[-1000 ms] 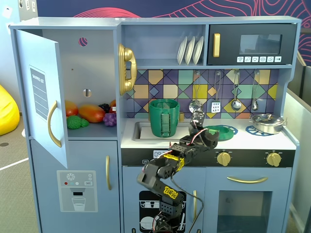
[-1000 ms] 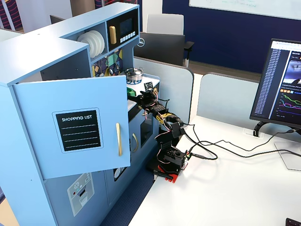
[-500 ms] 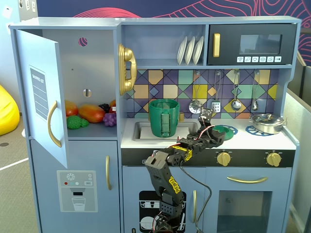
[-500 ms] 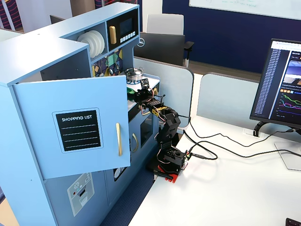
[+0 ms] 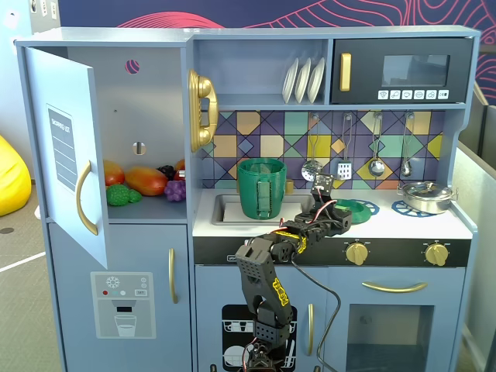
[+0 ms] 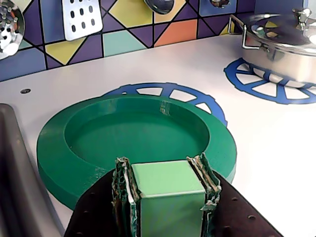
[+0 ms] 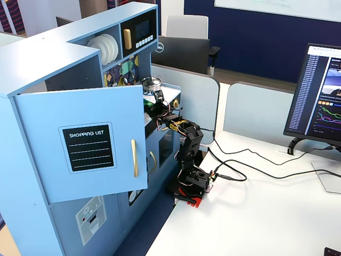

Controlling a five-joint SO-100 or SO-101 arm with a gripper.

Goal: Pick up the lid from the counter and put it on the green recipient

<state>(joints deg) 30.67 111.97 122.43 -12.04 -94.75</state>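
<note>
On the white counter (image 5: pixel 403 225) of the toy kitchen, going from left to right in the fixed front view, the green recipient (image 5: pixel 262 187) stands upright in the inset sink, its ribbed side handle facing the camera and its mouth open; then comes the gripper (image 5: pixel 335 206), and just under and beside it the lid (image 5: pixel 356 207), lying flat on a blue burner ring; well apart at the far right sits the silver pan (image 5: pixel 425 195). The wrist view shows the hold: the gripper (image 6: pixel 167 170) is clenched on the lid's raised strap handle (image 6: pixel 168 180), one finger on each side of it, while the lid's rim (image 6: pixel 54 148) rests on the counter over the burner ring (image 6: pixel 190 94). The strap appears to run straight away from the camera, so the jaws pinch across its width. The relation that matters is that the recipient lies to the left of the held lid in the front view and stands much taller, so, as I judge it, the lid must rise above the pot's rim before travelling left.
</note>
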